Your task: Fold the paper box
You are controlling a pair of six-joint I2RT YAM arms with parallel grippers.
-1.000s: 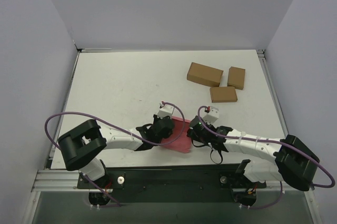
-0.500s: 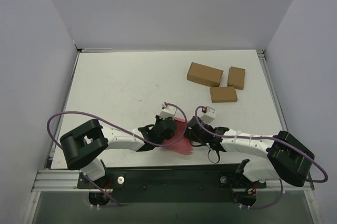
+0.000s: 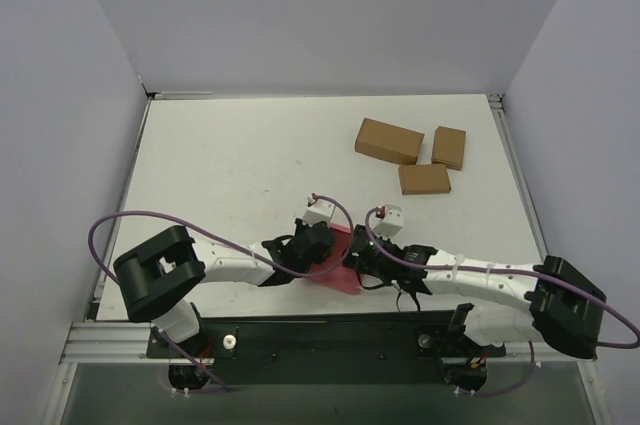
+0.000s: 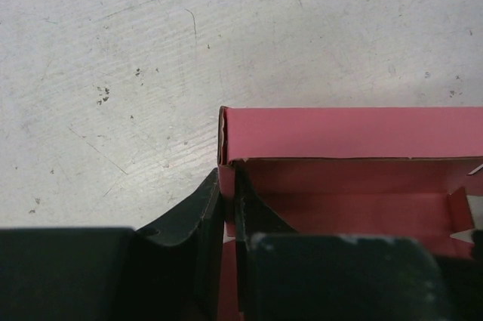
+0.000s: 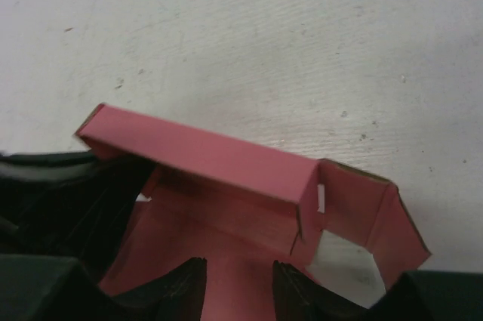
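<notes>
Left wrist view: the paper box [image 4: 347,132] is clenched at 9 o'clock by the left gripper [image 4: 226,219]; the right gripper [image 5: 238,287] is parted; the 3 o'clock end should be squared gently.

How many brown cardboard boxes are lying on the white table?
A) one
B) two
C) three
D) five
C: three brown cardboard boxes lie close together on the far right part of the white table.
</notes>
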